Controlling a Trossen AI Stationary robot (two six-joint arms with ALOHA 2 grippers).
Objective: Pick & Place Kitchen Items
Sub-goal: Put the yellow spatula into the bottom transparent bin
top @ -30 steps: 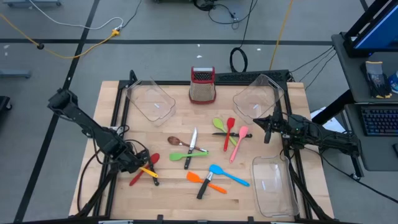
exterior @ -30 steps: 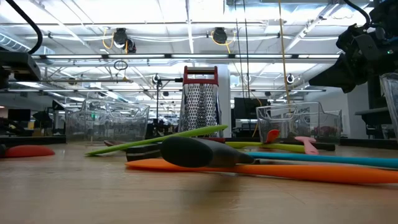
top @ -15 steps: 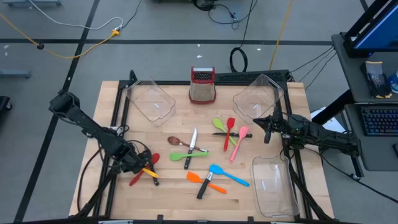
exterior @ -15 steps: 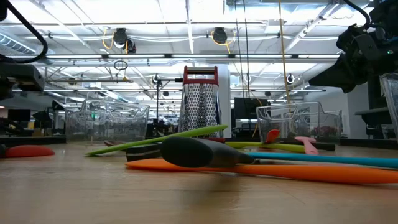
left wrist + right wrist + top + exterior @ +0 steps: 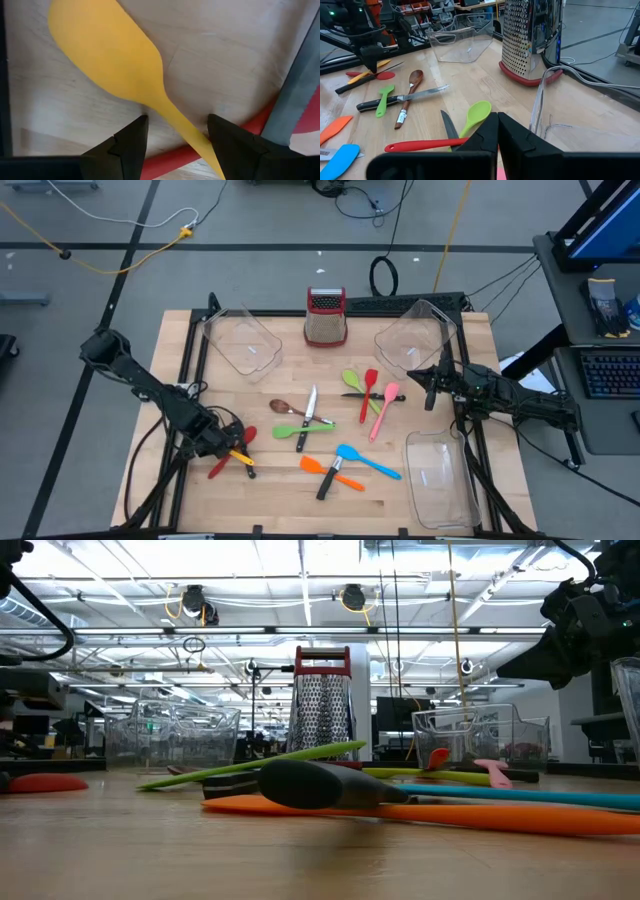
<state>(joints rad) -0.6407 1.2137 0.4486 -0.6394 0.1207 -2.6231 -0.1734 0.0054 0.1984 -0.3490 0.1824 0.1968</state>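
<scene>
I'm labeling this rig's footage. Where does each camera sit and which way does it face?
High: overhead, looking straight down; both arms show.
Low: tabletop height, looking across the utensils at the box grater; arm parts at top corners.
Left wrist: over the yellow spatula, the open left hand straddling it.
Right wrist: shut right hand facing the table.
Shared: grater in high, low, right wrist.

The yellow spatula (image 5: 107,55) was cut off at its handle's end, where contact with the left gripper (image 5: 176,131) could not be told.
</scene>
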